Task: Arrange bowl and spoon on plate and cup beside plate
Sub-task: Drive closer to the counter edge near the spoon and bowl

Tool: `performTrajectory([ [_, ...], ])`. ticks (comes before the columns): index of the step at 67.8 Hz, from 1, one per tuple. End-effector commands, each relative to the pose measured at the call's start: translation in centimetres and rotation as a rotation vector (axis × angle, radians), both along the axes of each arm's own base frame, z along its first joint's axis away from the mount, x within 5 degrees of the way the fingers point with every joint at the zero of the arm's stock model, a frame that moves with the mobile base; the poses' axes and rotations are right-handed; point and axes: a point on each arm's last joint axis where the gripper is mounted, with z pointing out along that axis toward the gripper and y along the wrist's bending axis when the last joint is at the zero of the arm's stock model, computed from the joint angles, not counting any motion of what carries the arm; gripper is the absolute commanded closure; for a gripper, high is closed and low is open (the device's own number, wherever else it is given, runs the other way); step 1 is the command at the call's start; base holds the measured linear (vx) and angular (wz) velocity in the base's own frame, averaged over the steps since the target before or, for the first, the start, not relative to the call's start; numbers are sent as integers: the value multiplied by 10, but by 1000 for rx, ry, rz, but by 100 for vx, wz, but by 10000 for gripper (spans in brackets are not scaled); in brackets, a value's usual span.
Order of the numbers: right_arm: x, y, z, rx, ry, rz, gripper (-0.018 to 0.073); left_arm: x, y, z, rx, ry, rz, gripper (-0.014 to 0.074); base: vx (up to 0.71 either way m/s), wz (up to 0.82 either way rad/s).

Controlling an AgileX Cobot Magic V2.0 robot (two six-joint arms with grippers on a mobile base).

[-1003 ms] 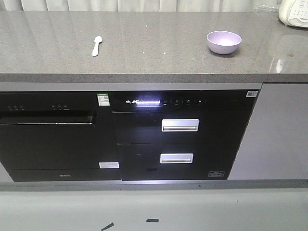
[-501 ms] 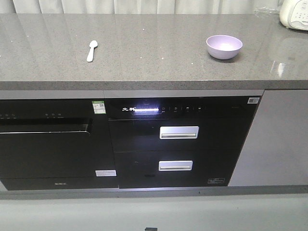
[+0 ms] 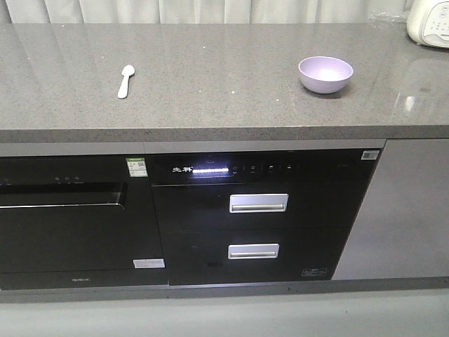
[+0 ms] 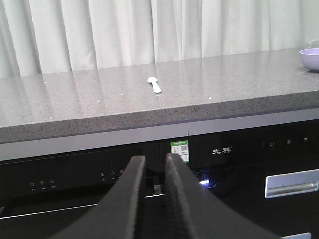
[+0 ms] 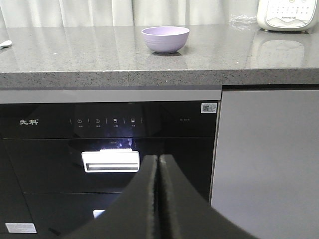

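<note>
**Front view with both wrist views.** Over the last second, you are watching the scene slide down the front view. The spoon (image 3: 125, 81) and the bowl (image 3: 325, 74) are each sitting lower in it than before. More of the grey countertop (image 3: 224, 112) is showing behind them, and neither object is shifting against the other. You should be reading this as the rig closing on the counter rather than as any handling, so the arrangement is not yet begun.

The spoon is lying flat toward the counter's left, its head pointing away from the front edge. The bowl is standing upright well apart from it toward the right, short of the white appliance (image 3: 429, 21) in the far corner. The plate and the cup are not showing in any view, so you are lacking the place where everything is going.

The left gripper (image 4: 154, 172) is hanging above counter height. Its fingers are standing a narrow slot apart, holding nothing and touching nothing. The right gripper (image 5: 158, 169) is hanging likewise, empty, with its fingers pressed together along their length. By this reading, you are needing both arms brought closer before either can be reaching the spoon or the bowl
</note>
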Motion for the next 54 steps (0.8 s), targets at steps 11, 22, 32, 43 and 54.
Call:
performTrajectory([
  [11, 0, 0, 6, -12, -79, -3, 562, -2, 1, 10, -11, -91, 11, 485, 8, -1],
  [22, 0, 0, 6, -12, -79, -3, 562, -2, 1, 10, -11, -91, 11, 485, 7, 0],
  [32, 0, 0, 6, -12, -79, -3, 562, -2, 1, 10, -11, -91, 11, 485, 7, 0],
  [43, 0, 0, 6, -12, -79, -3, 562, -2, 1, 10, -11, -91, 11, 485, 6, -1],
  [54, 0, 0, 6, -12, -79, -3, 562, -2, 1, 10, -11, -91, 11, 485, 6, 0],
])
